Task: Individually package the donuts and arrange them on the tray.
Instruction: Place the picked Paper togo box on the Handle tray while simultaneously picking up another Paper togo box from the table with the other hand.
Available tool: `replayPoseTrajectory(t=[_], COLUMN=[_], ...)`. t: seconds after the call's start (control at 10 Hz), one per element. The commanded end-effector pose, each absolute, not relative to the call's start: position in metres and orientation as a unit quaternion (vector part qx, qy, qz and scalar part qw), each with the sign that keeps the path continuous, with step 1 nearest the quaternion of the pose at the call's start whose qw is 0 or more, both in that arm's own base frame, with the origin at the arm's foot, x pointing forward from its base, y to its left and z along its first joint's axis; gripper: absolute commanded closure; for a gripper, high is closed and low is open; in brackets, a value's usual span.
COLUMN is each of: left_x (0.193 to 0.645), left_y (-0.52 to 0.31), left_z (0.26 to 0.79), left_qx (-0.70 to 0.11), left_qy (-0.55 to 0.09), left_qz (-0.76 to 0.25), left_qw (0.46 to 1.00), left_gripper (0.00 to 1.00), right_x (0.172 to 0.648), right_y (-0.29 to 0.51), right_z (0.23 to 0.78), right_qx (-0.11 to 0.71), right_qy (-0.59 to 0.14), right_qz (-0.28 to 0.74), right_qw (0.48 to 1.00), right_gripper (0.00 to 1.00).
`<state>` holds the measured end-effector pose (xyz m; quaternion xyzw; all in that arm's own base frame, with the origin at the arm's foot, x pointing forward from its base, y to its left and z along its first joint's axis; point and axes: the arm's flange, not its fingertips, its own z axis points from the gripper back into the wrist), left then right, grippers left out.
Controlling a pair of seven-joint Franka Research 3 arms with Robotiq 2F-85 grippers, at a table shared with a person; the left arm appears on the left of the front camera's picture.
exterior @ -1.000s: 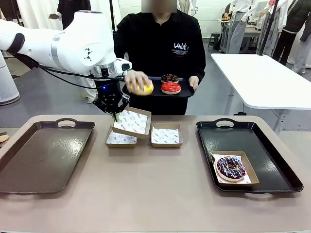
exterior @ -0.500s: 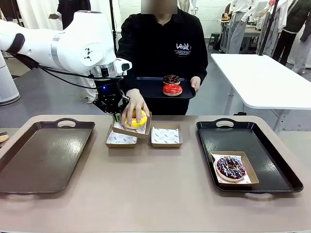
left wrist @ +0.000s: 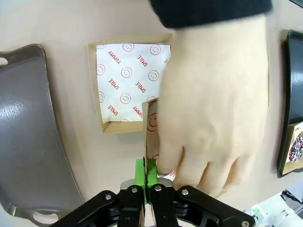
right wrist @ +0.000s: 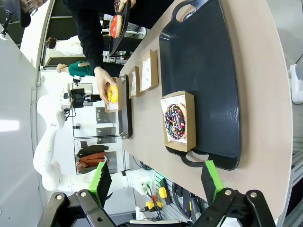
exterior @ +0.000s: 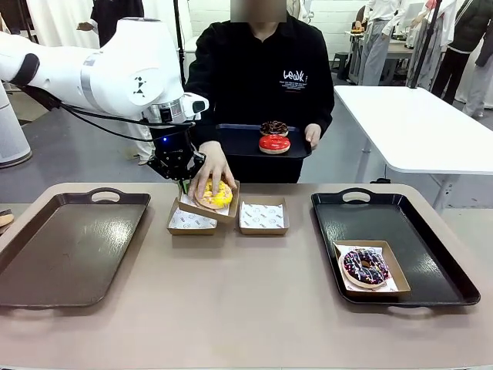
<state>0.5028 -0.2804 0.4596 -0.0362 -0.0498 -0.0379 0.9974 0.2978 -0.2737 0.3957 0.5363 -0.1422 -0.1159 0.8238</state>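
My left gripper point(exterior: 183, 186) is shut on the rim of a paper-lined cardboard box point(exterior: 227, 204), holding it tilted just above the table. The person's hand point(exterior: 208, 171) rests on the yellow donut point(exterior: 216, 194) lying in that box. In the left wrist view the green pads point(left wrist: 140, 171) pinch the box wall point(left wrist: 151, 127) beside the hand point(left wrist: 213, 109). The red donut point(exterior: 274, 143) and the chocolate donut point(exterior: 272, 127) sit on a small dark tray point(exterior: 239, 139) in the person's other hand. The sprinkled donut point(exterior: 365, 266) lies boxed on the black tray point(exterior: 385, 212). My right gripper point(right wrist: 156, 182) hangs open, off to the near side of that tray.
Two open paper-lined boxes point(exterior: 189, 221) point(exterior: 263, 216) stand on the table near its far middle. A brown tray point(exterior: 69, 239) lies at the left. A white table point(exterior: 416, 123) stands behind on the right, with people farther back.
The person carried the yellow donut from the hand-held tray down into the box in my left gripper. Neither arm has moved.
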Motion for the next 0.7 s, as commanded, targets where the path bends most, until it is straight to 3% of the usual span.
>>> replayPoseTrajectory(t=[0.0,0.6], left_x=[0.5039,0.5039], left_y=[-0.2814,-0.2814], left_z=[0.4612,0.4612], left_qx=[-0.046,-0.046], left_qy=[-0.054,-0.054], left_qz=[-0.034,-0.034], left_qw=[0.997,0.997], left_gripper=[1.00,1.00], right_x=[0.2977,0.2977], right_y=[-0.2731,-0.2731], right_z=[0.3951,0.3951], right_qx=[0.543,0.543], right_qy=[-0.140,-0.140], right_qz=[-0.119,-0.119], right_qw=[0.819,0.819], right_gripper=[0.00,0.00])
